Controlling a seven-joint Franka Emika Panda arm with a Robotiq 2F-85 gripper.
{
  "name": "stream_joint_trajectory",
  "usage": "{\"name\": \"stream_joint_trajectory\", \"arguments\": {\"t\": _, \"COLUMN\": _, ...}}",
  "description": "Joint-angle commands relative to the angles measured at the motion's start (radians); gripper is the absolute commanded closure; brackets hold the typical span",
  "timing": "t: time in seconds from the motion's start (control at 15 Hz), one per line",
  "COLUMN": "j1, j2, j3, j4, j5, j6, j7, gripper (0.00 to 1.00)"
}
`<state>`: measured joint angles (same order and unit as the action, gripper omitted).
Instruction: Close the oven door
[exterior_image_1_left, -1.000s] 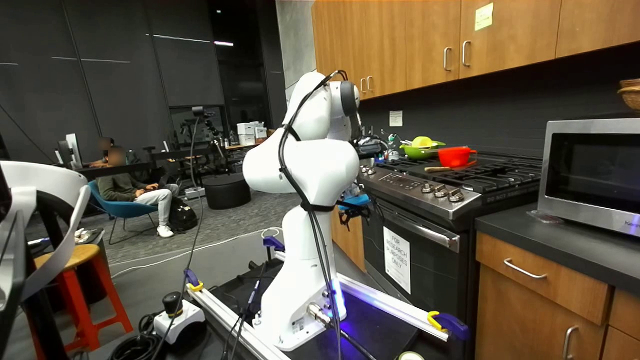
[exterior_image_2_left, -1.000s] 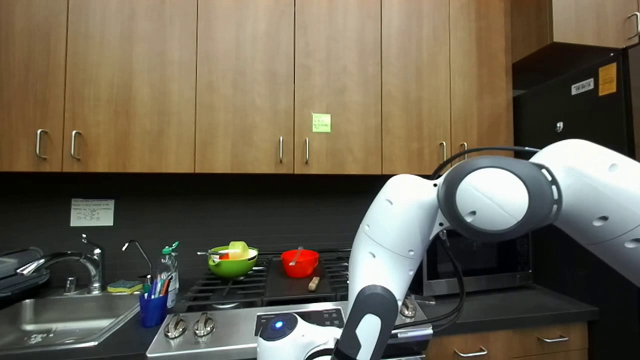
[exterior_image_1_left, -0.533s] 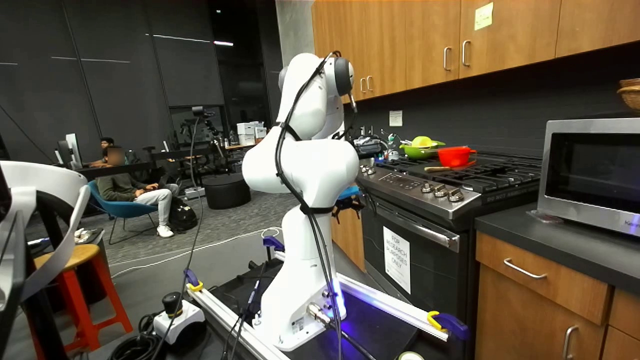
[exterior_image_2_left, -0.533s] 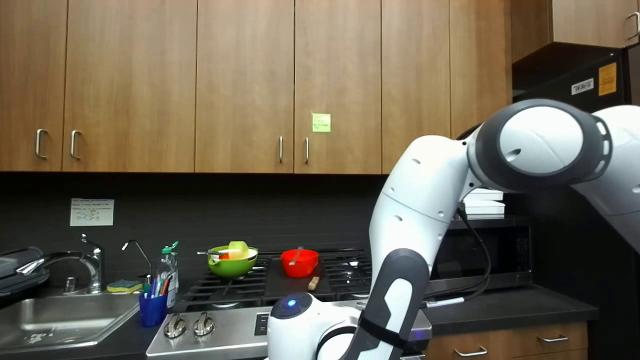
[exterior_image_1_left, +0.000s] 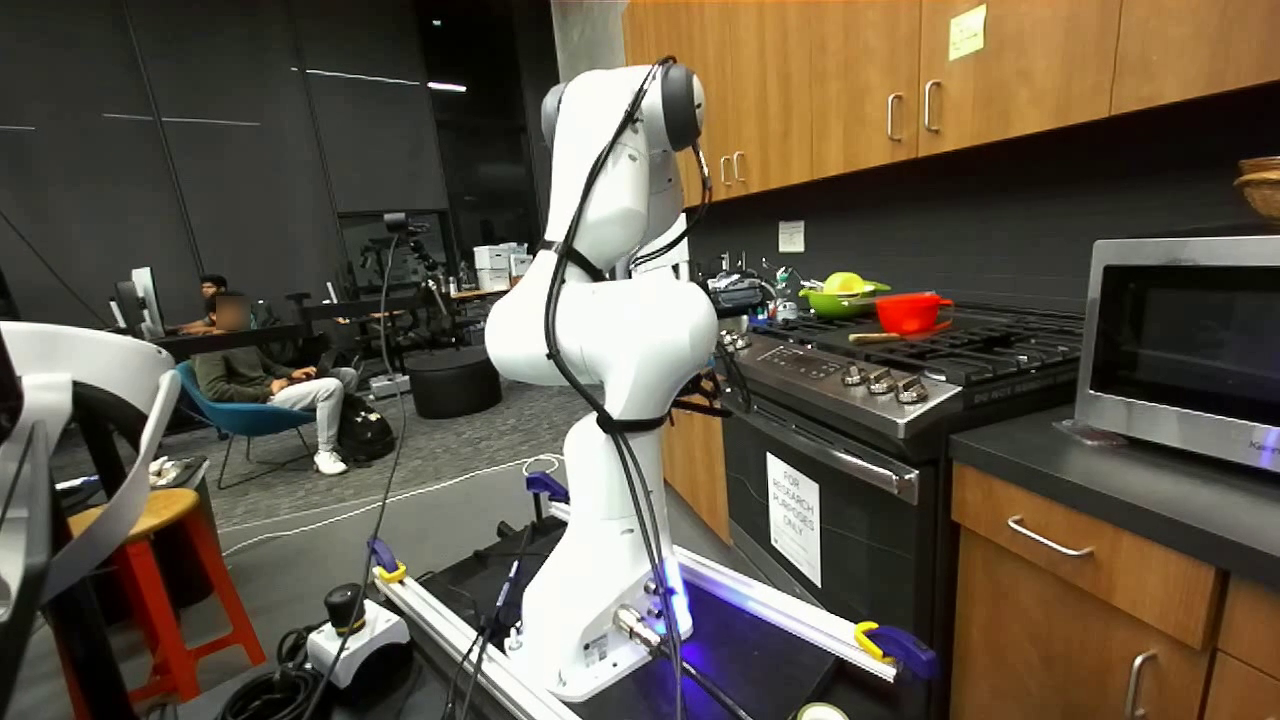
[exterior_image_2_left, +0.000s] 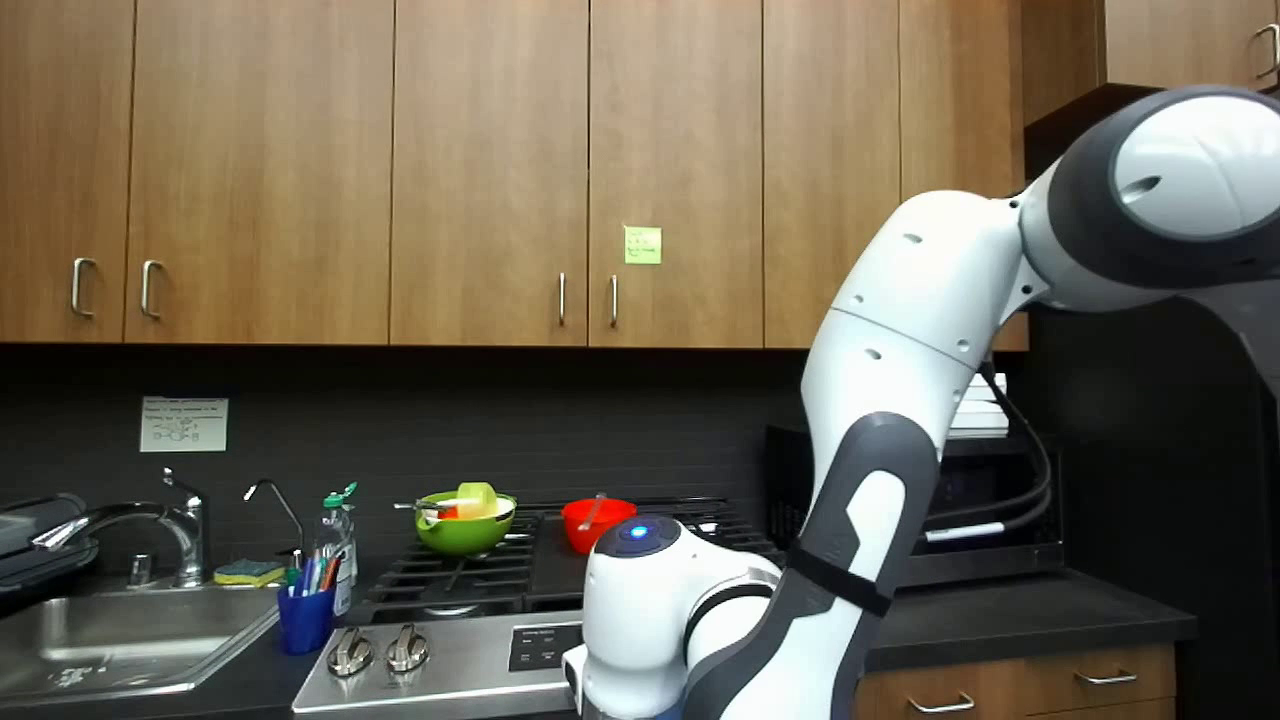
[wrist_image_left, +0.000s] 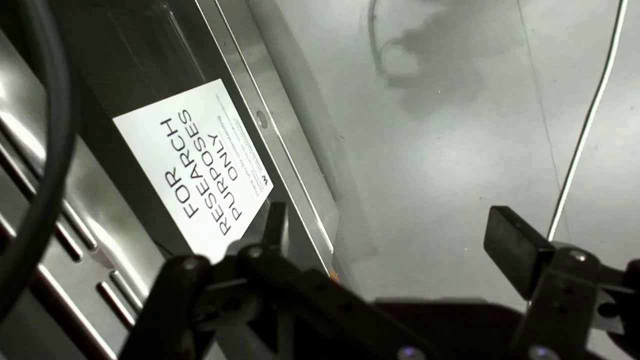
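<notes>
Room: smooth grey concrete floor (wrist_image_left: 440, 165) by the range, dark speckled carpet (exterior_image_1_left: 450, 440) farther back. Matte black countertop (exterior_image_2_left: 1040, 612) beside the black-and-steel gas range (exterior_image_2_left: 450, 665); dark wall (exterior_image_2_left: 650, 430) behind, brown wooden upper cabinets (exterior_image_2_left: 490, 150) above. White jointed robot arm (exterior_image_1_left: 610, 330) rises from a black platform (exterior_image_1_left: 780, 650).

Black glass-fronted oven door (exterior_image_1_left: 870, 540), long steel bar handle (exterior_image_1_left: 835, 455) along its top, upright in the range front; appears closed. White printed sheet (exterior_image_1_left: 794, 518) on it: "FOR RESEARCH PURPOSES ONLY". Black two-fingered gripper (wrist_image_left: 394, 230) near the range: fingers (wrist_image_left: 515, 250) wide apart, concrete showing between. Whether it touches the door, cannot tell.

Counts.
Bowls on the range: two, a round green bowl (exterior_image_2_left: 460, 538) and a round red bowl (exterior_image_2_left: 600, 533), apart.
Round steel knobs (exterior_image_1_left: 880, 381): five, two toward one end, three toward the other.
Stainless sink (exterior_image_2_left: 150, 630): one; just beside it, one blue cup (exterior_image_2_left: 307, 622) of pens (exterior_image_2_left: 318, 578).
Silver microwave (exterior_image_1_left: 1180, 340): one, on the countertop.
People (exterior_image_1_left: 250, 350) at the back: two, the nearer seated in a blue chair (exterior_image_1_left: 245, 423).
Round black ottoman (exterior_image_1_left: 455, 385): one.
Red-legged wooden stool (exterior_image_1_left: 165, 515): one.
Blue clamps (exterior_image_1_left: 900, 648) around the platform: three.
</notes>
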<state>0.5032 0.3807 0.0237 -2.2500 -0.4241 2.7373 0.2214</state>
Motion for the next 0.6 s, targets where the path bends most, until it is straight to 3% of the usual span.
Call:
{"name": "stream_joint_trajectory", "arguments": {"t": 0.0, "j1": -0.02, "j2": -0.162, "j3": 0.008, "j4": -0.126, "j5": -0.033, "j6": 0.07, "j7": 0.055, "gripper": 0.0}}
{"name": "stream_joint_trajectory", "arguments": {"t": 0.33, "j1": 0.009, "j2": -0.305, "j3": -0.049, "j4": -0.212, "j5": -0.114, "j6": 0.218, "j7": 0.162, "gripper": 0.0}}
{"name": "stream_joint_trajectory", "arguments": {"t": 0.53, "j1": 0.008, "j2": -0.372, "j3": -0.097, "j4": -0.242, "j5": -0.25, "j6": 0.311, "j7": 0.273, "gripper": 0.0}}
